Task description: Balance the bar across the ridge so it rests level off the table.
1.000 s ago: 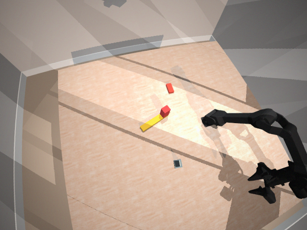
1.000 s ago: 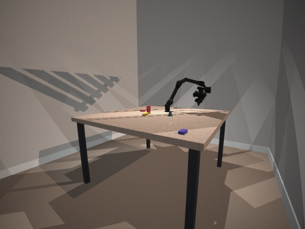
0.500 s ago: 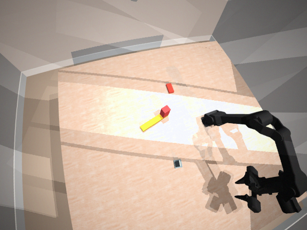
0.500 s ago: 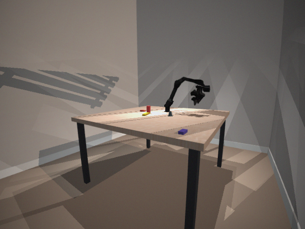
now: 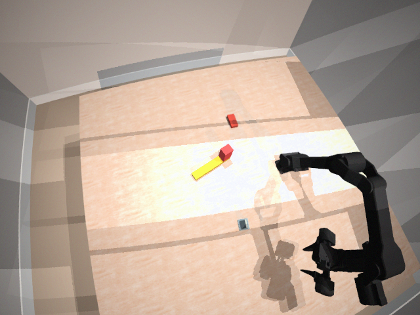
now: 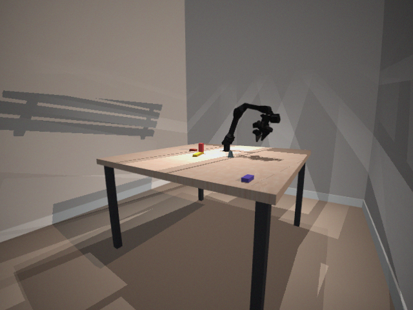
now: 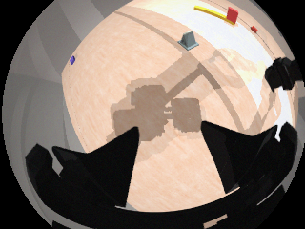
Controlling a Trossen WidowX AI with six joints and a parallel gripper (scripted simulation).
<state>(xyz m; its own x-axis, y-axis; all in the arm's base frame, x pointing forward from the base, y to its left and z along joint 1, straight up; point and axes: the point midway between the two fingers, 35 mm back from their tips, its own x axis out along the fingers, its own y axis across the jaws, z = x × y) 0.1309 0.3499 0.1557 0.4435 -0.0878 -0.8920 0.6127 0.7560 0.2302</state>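
Reaching for the bar point(image 5: 207, 168) should come first: the gripper point(image 5: 310, 260) hangs released and empty, well apart. Bar lies flat on the table point(image 5: 152, 257) at ten o'clock from the ridge point(image 5: 243, 224); grasp mid-length, jaws across.

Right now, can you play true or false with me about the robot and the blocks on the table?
1. The gripper holds the yellow bar. False: it is open, holds nothing, and is up in the air far from the bar.
2. The bar lies flat on the table. True.
3. A tall red block stands at one end of the bar. True.
4. The bar rests on the ridge. False: the small grey ridge stands apart with nothing on it.
5. A blue block lies near the table's edge. True.
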